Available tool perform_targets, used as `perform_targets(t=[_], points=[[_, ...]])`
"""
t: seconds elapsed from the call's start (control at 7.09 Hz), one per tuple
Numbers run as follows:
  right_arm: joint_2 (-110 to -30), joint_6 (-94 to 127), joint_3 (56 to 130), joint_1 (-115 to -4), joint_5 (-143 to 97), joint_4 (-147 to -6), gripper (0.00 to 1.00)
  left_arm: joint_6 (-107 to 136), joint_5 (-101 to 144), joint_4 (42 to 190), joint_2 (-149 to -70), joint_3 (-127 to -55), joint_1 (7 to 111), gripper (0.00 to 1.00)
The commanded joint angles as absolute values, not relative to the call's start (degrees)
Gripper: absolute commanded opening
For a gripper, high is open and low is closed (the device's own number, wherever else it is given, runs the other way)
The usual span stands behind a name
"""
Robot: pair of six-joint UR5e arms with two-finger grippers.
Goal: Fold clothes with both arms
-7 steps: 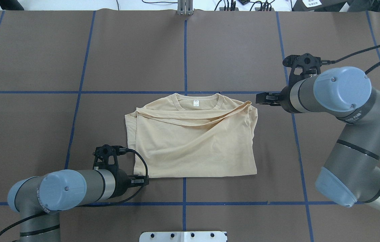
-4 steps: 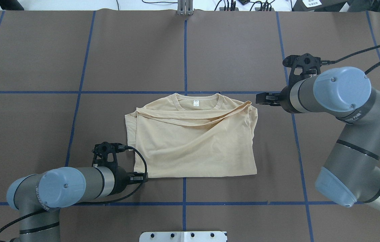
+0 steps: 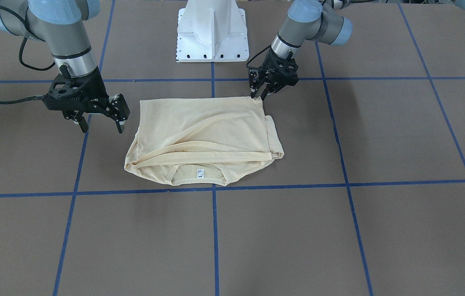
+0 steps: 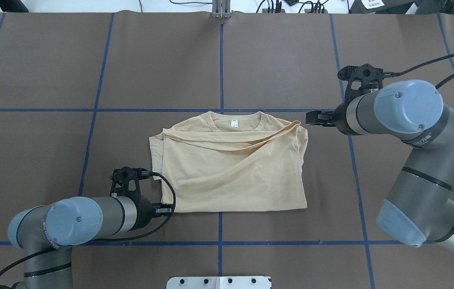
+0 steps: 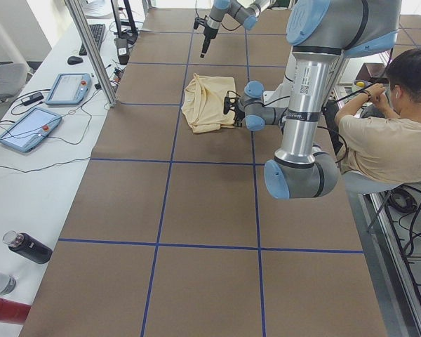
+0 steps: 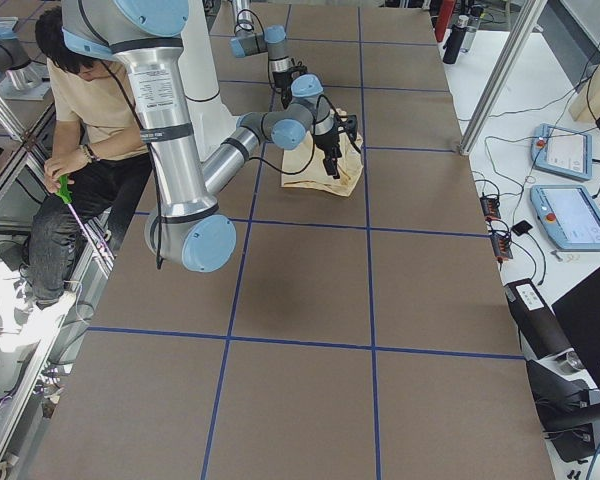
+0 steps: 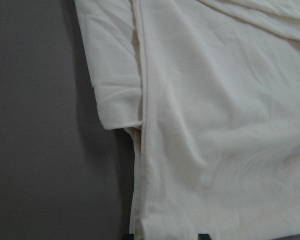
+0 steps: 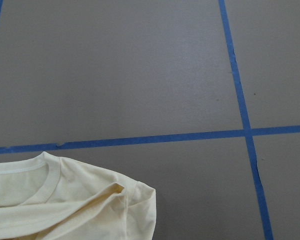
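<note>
Since the T-shirt (image 4: pixel 231 176) lies at the table's (image 4: pixel 291 60) centre as a rough rectangle, collar toward twelve o'clock in the overhead view and its loose folded-over edge bunched diagonally across it, we judge that the step in hand is lining up for the crosswise fold. Our left hand (image 3: pixel 258 97) sits low at the shirt's seven o'clock hem corner, fingers apart over the edge and clamped on nothing. Our right hand (image 3: pixel 102 128) hovers just off the two o'clock shoulder corner, fingers wide apart and clear of the cloth. Next, we think, the left hand must close on every hem layer while the right finds a matching corner, so both lift evenly. The thin fabric may slip.
</note>
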State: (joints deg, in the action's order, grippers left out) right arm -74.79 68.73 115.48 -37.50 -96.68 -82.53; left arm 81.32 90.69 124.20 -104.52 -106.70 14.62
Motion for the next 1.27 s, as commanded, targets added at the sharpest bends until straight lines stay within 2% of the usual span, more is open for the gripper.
perform_targets(t=[0.0, 0.28, 0.71, 0.85, 0.99, 1.13], points=[[-74.7, 68.7, 115.4, -37.4, -96.7, -82.5, 1.0, 81.2, 90.7, 124.2, -105.0, -106.8, 14.7, 0.0], [-74.4, 68.7, 115.2, -37.4, -96.7, -82.5, 1.0, 75.9, 90.9, 124.1, -104.9, -106.4, 19.0, 0.0], [-74.3, 68.9, 115.1, -37.2, -96.5, -82.5, 1.0, 63.2, 91.2, 124.8, -106.7, -97.9, 31.5, 0.0], [-74.3, 69.1, 115.1, -37.2, -96.5, -82.5, 1.0, 60.1, 91.2, 124.8, -108.9, -94.1, 35.4, 0.0], [-74.2, 69.2, 115.1, -37.1, -96.5, -82.5, 1.0, 56.9, 91.3, 124.6, -114.5, -87.8, 39.5, 0.0], [-74.1, 69.3, 115.1, -37.1, -96.5, -82.5, 1.0, 56.0, 91.4, 124.7, -121.7, -78.8, 42.3, 0.0]])
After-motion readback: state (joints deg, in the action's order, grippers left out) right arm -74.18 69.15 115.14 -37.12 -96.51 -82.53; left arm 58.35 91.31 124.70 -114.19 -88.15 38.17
